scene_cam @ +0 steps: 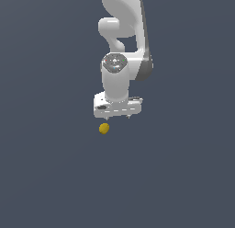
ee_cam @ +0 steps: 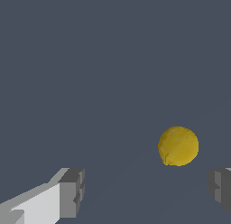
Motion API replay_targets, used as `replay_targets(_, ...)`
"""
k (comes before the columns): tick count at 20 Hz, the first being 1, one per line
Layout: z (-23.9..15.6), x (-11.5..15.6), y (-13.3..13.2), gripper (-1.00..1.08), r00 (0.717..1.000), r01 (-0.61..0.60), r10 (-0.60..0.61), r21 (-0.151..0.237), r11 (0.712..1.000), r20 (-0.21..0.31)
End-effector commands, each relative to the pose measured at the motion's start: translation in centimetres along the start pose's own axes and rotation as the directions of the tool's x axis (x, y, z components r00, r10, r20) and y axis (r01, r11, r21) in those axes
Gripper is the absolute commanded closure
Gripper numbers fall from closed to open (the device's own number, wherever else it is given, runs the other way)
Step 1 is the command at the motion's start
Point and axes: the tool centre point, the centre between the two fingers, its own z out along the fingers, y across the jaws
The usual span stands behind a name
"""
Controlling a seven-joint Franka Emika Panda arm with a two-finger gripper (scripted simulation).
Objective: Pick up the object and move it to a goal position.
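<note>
The gripper (scene_cam: 118,116) points straight down, and its 2 fingers stand wide apart with nothing between them. In the wrist view the gripper (ee_cam: 146,191) shows as 2 grey pads (ee_cam: 72,191) at either side of the picture, with bare dark floor filling the gap.

The object (scene_cam: 104,128) is a small yellow-orange ball, matte and slightly lumpy. In the exterior view it sits just below the gripper, under the finger on the exterior view's left rather than under the middle of the gap. No finger touches it. In the wrist view the object (ee_cam: 178,146) lies beyond the fingertips, closer to one pad than to the other, and apart from both.

Above the gripper the white arm (scene_cam: 121,48) rises to the top of the exterior view. The flat grey-blue floor (scene_cam: 183,176) is all around.
</note>
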Motion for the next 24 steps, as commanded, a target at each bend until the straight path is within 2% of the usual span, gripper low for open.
replay_targets(1, 1.2, -0.1, 1.4, -0.92, 1.0, 0.025, -0.025, -0.006, 1.0, -0.006)
replay_targets(7, 4.2, -0.7, 4.9, -0.92, 0.995, 0.096, -0.096, -0.025, 0.995, -0.022)
replay_targets(12, 5.8, -1.2, 6.8, -0.92, 0.99, 0.135, -0.136, -0.036, 0.99, -0.028)
replay_targets(24, 7.1, -1.5, 7.7, -0.92, 0.988, 0.151, -0.152, -0.041, 0.988, -0.03)
